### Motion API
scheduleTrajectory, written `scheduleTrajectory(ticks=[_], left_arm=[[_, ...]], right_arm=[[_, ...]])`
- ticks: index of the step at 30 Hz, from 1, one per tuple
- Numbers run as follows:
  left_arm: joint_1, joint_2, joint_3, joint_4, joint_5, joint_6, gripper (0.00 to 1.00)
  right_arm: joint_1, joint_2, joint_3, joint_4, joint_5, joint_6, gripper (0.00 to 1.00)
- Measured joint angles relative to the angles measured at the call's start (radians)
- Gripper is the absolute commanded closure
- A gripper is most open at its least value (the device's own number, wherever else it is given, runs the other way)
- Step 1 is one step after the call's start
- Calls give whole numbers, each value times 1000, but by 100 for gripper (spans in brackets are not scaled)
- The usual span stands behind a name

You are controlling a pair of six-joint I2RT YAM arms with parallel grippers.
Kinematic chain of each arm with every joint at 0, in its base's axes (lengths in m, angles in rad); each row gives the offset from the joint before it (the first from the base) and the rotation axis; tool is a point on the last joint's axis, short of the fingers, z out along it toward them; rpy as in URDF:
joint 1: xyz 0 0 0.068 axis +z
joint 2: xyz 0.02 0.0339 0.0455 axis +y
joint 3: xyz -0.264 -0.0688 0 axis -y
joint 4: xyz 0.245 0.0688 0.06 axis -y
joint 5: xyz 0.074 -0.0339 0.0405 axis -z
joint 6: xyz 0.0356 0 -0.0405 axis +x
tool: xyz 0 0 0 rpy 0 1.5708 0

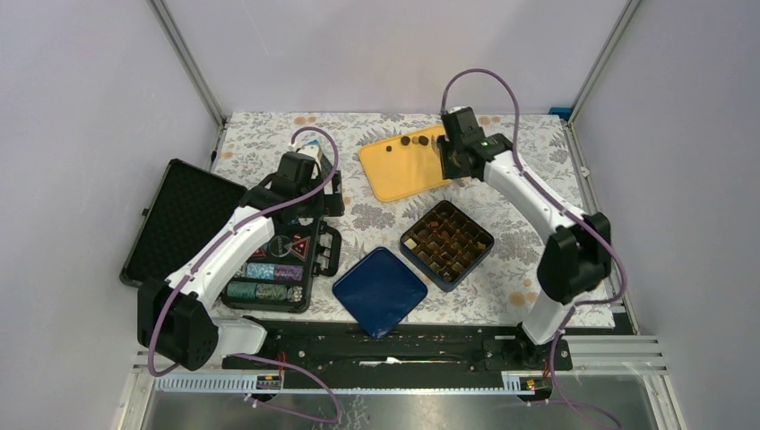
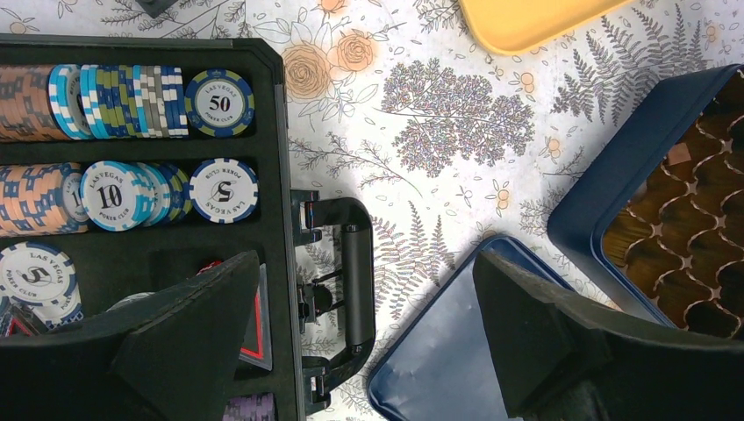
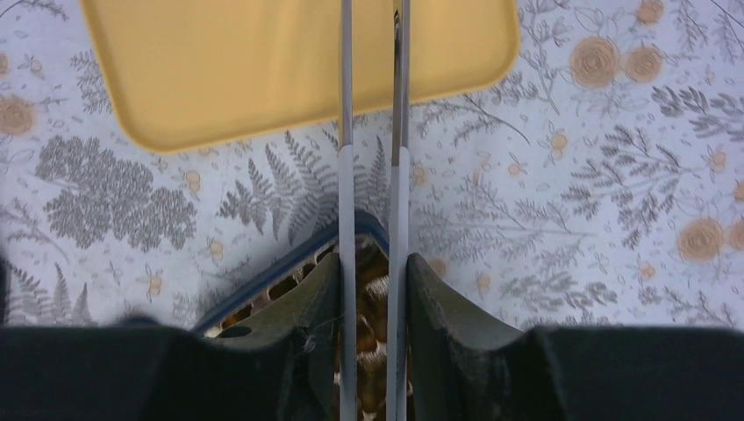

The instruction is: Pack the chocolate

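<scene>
Four dark chocolate pieces (image 1: 405, 141) lie at the far end of the yellow tray (image 1: 399, 175). My right gripper (image 1: 447, 159) hovers at the tray's right edge, shut on a pair of metal tongs (image 3: 346, 132). In the right wrist view the right gripper (image 3: 373, 259) presses the two blades close together. They run out over the tray (image 3: 263, 70), and their tips are out of view. The blue compartment box (image 1: 446, 244) sits mid-table. My left gripper (image 2: 364, 263) stands wide open and holds nothing. It hangs above the poker case's handle (image 2: 357, 281) and the blue lid (image 2: 439, 360).
An open black poker chip case (image 1: 269, 273) with rows of striped chips (image 2: 219, 103) lies at the left, its foam lid (image 1: 184, 219) folded out. The blue lid (image 1: 379, 290) lies near the front. A blue thing sits by the right rail's far end.
</scene>
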Motion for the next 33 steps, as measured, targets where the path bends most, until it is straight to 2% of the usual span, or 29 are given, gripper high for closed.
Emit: scheduleTrajectory(ticks=[9, 18, 24, 33], left_arm=[[0, -7, -2, -2, -1, 0, 1], [0, -8, -2, -7, -13, 0, 1], [0, -9, -4, -6, -13, -8, 1], [0, -16, -47, 0, 4, -27, 1]], right_arm=[[0, -343, -211, -101, -20, 28, 84], [1, -627, -314, -287, -85, 105, 83], [1, -703, -371, -372, -146, 152, 84], [1, -737, -477, -404, -219, 199, 84]])
